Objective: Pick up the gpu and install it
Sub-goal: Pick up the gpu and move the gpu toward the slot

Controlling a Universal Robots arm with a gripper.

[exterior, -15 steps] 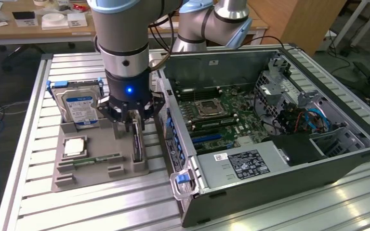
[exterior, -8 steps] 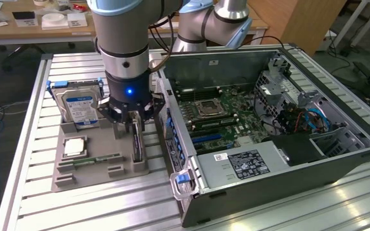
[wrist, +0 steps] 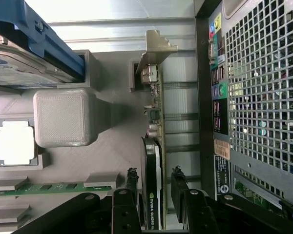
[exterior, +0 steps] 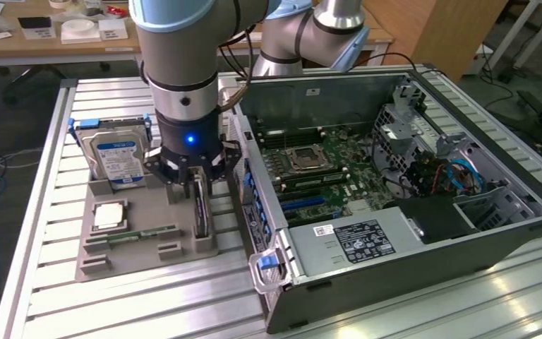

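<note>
At left-centre of the exterior view, the end effector (exterior: 198,201) is lowered over a grey fixture tray (exterior: 149,248) that sits on the slatted aluminium desk (exterior: 158,307). The gpu (exterior: 201,213) stands on edge in a slot along the tray's side nearest the PC case (exterior: 375,289), directly beneath the arm's wrist. Wrist view: the end effector (wrist: 155,176) straddles the gpu (wrist: 150,197), one black finger on each face. The jaws are partly open. A narrow gap shows between the card and the finger (wrist: 178,184) on the case side; the other finger is just beside the card, contact not confirmed. The card's pale metal bracket (wrist: 156,46) is at the end away from the fingers. The card is seated in its slot, not lifted. Also on the tray: a hard drive (exterior: 118,159) upright in a blue caddy at the upper end, a CPU (exterior: 109,215) lying flat in its pocket, and a green memory stick (exterior: 144,233) on edge below it. The case lies open on its side at the exterior view's right, motherboard (exterior: 318,169) exposed.
</note>
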